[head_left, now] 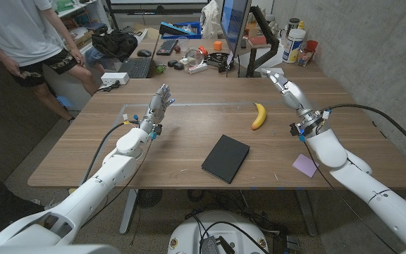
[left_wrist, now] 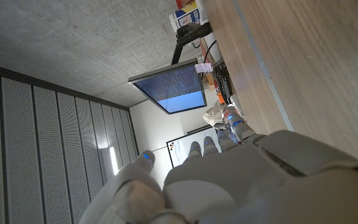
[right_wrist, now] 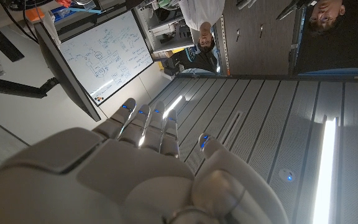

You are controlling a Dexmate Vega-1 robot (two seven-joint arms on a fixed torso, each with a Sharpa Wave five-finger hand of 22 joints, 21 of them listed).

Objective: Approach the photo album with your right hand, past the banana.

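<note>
Hovering open, right hand (head_left: 279,79) stands beyond the banana (head_left: 259,116).

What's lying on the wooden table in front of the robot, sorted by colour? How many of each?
Black: 1, the photo album
Yellow: 1, the banana
Purple: 1, a small paper note
Total: 3 loose things on the near table. The clutter at the far end sits beyond it and is not counted.
</note>
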